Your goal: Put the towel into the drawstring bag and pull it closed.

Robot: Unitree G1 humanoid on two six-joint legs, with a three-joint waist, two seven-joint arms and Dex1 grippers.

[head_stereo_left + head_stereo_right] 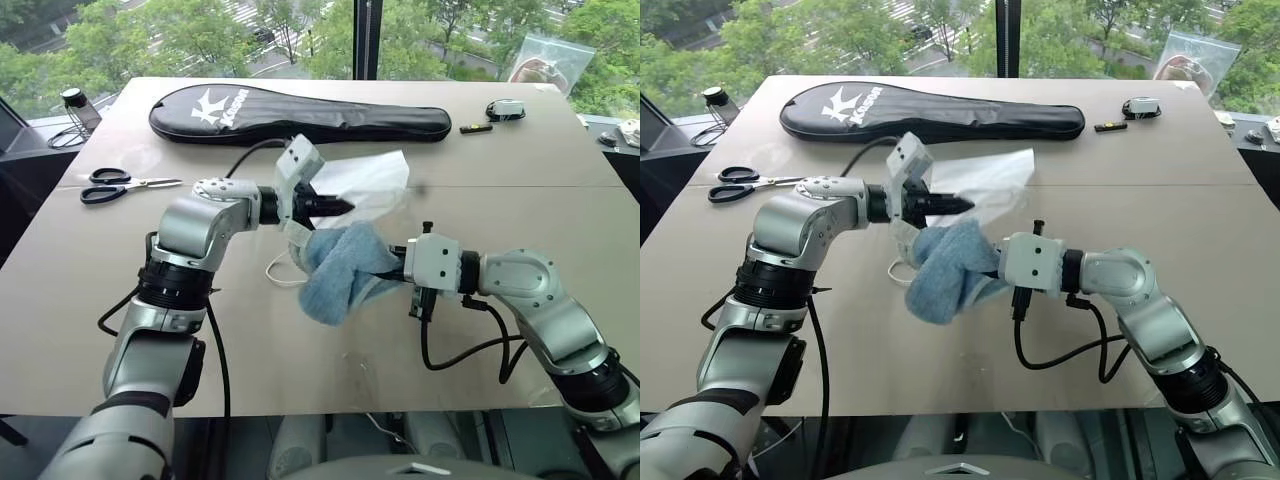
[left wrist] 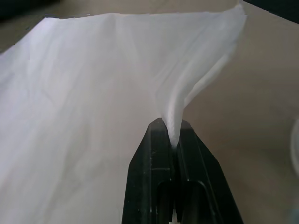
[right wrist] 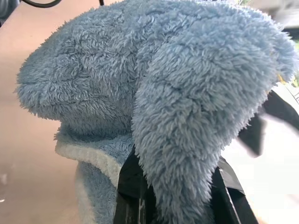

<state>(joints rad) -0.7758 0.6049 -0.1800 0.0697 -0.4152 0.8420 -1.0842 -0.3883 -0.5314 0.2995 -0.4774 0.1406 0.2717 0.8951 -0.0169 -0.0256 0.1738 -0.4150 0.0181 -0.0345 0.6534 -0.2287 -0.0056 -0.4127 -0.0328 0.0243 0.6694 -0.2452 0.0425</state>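
Landmark = racket case (image 1: 300, 112), the long black one lying across the far side of the table (image 1: 80, 300). Drawstring bag (image 1: 365, 185) sits just on the near side of the case, lifted off the tabletop at one edge; thin white fabric, see-through enough that its far outline is hard to trace, and its lower part is hidden behind the arm and the towel. Left gripper (image 2: 173, 140) has its jaws pinched tight on a fold of the bag's rim, clear in the left wrist view; can't tell whether the cord is inside that fold. Towel (image 1: 340, 270) hangs in the air nearer the robot than the bag, further from the case, fluffy light blue with a pale edge, draped in a bundle. Right gripper (image 3: 168, 186) is nearly buried in it: jaws narrow, clamped on the towel, fingertips covered by the pile, so the exact grip point is not visible. A loop of white cord (image 1: 280, 272) lies on the table beside the towel, partly hidden by it. Scissors (image 1: 115, 184) lie off the case's left end, toward the robot. Small dark items (image 1: 505, 110) past the case's right end are too small to identify. Clear pouch (image 1: 545, 62) at the far right corner.
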